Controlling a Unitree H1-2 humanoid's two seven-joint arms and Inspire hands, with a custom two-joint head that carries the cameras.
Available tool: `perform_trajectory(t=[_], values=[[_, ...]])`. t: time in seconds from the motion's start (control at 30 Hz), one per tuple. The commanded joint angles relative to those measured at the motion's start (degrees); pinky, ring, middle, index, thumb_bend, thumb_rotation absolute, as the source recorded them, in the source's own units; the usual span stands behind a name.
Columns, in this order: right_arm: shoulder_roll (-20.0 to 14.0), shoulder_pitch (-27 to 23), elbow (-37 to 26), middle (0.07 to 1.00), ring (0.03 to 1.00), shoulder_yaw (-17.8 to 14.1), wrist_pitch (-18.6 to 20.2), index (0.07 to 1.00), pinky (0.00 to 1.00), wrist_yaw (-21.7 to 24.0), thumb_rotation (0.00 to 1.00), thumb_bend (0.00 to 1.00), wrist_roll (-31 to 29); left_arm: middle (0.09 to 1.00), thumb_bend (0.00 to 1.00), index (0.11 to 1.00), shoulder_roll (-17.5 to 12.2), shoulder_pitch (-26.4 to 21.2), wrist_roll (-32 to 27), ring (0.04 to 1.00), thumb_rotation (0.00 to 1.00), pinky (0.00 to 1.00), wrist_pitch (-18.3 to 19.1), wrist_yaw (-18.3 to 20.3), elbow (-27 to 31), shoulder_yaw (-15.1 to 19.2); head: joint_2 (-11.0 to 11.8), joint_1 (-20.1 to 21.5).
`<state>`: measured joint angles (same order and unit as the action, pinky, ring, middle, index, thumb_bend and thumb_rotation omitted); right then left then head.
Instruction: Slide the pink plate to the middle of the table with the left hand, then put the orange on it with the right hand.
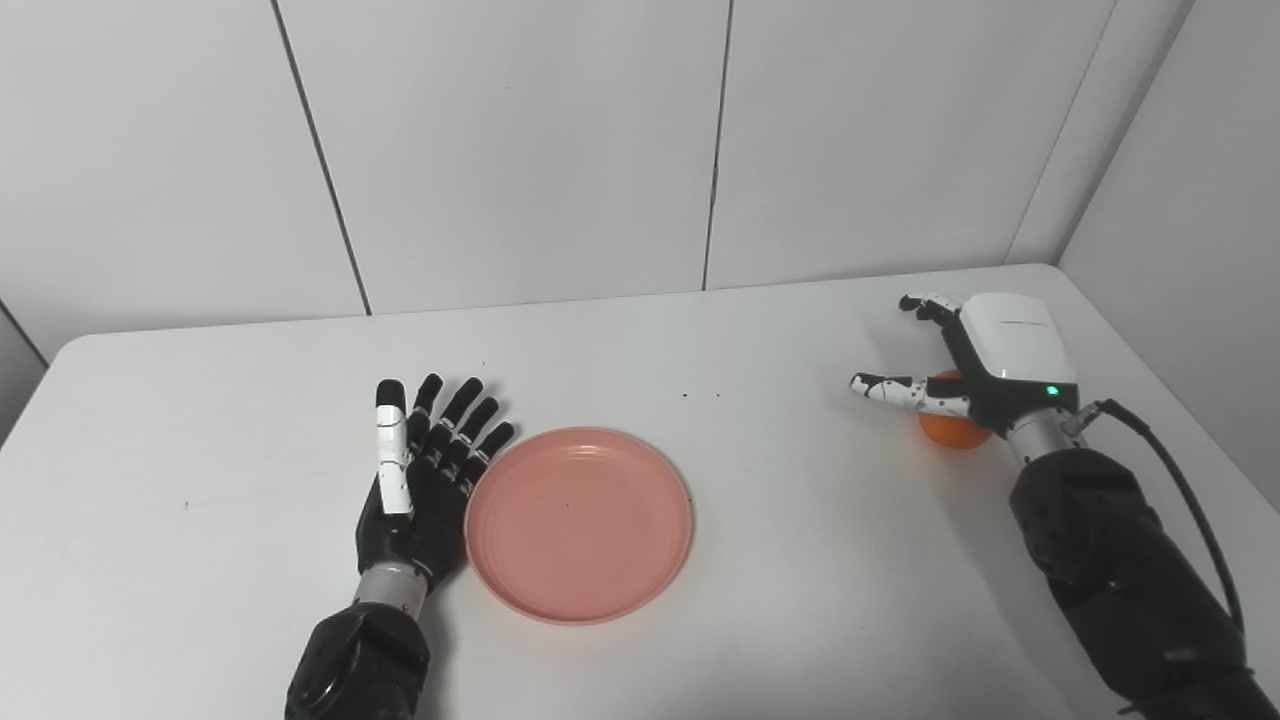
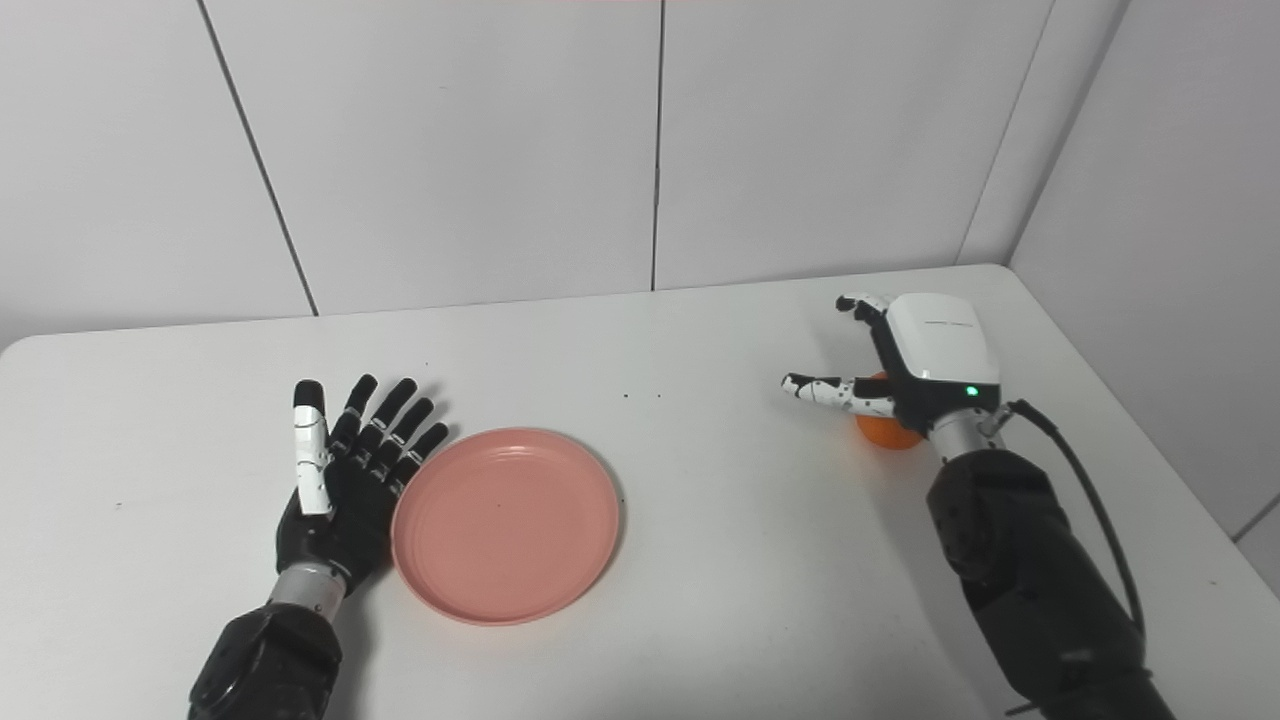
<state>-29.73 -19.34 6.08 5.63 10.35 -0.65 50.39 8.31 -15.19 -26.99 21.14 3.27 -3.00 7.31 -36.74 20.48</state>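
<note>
My left hand (image 1: 420, 480) lies flat on the white table (image 1: 760, 560), palm turned toward the pink plate (image 1: 578, 522), fingers stretched out straight and spread a little, closed on nothing. Its edge rests against the plate's left rim, touching or just short of touching; I cannot tell which. The plate sits level on the table, left of the middle, and its shallow well is bare, nothing in it. Well apart from it, near the table's far right corner, my right hand (image 2: 915, 365) is lowered over the orange (image 2: 885, 432), white back upward. The thumb (image 2: 830, 391) sticks out to the left, the other fingers reach forward and curl down ahead of the fruit. Only the lower near side of the orange shows beneath the palm, sitting on the table. Whether my fingers have closed on it or merely hang around it, I cannot tell, since the hand's own back hides the contact. A black cable (image 1: 1185, 490) loops from the right wrist.
</note>
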Motion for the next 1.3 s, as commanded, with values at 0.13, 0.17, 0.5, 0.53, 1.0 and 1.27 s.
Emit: perform_trajectory(t=[0.13, 0.17, 0.5, 0.53, 1.0, 1.27], values=[[-0.37, -2.46, -1.41, 0.753, 0.735, -0.18, 2.6, 0.754, 0.75, 0.97, 0.84, 0.81, 0.22, 0.895, 0.79, 0.994, -0.52, 1.0, 1.02, 0.903, 0.81, 0.85, 2.98, -1.52, -1.77, -0.11, -0.11, 0.04], [-0.26, -2.3, -1.47, 0.754, 0.735, -0.16, 2.72, 0.755, 0.76, 1.06, 0.84, 0.81, 0.26, 0.895, 0.79, 0.994, -0.55, 0.91, 1.04, 0.904, 0.81, 0.85, 2.95, -1.53, -1.82, -0.11, -0.11, 0.04], [-1.09, -1.21, -1.68, 0.746, 0.73, 0.25, 3.94, 0.744, 0.72, 2.36, 0.82, 0.81, 0.79, 0.894, 0.79, 0.995, -0.88, 0.53, 0.74, 0.903, 0.79, 0.89, 3.35, -1.49, -1.92, 0.14, -0.48, 0.48], [-1.45, -1.13, -1.57, 0.746, 0.731, 0.23, 3.92, 0.744, 0.72, 2.5, 0.82, 0.81, 0.86, 0.896, 0.79, 0.996, -0.93, 0.49, 0.69, 0.904, 0.79, 0.89, 3.28, -1.46, -1.98, 0.21, -0.48, 0.48], [-4.12, 0.25, 0.9, 0.753, 0.724, 0.11, 4.14, 0.743, 0.74, 2.89, 0.84, 0.83, 1.27, 0.887, 0.79, 0.99, -1.07, 0.88, 0.71, 0.893, 0.8, 0.85, 3.33, -1.43, -1.59, -0.25, -0.7, -0.15], [-3.34, 0.65, 4.7, 0.755, 0.727, 0.45, 2.87, 0.747, 0.74, 1.17, 0.81, 0.8, -0.17, 0.882, 0.79, 0.979, -0.8, 1.47, 1.02, 0.894, 0.8, 0.84, 3.51, -1.9, -0.82, -0.42, 0.99, -1.29]])
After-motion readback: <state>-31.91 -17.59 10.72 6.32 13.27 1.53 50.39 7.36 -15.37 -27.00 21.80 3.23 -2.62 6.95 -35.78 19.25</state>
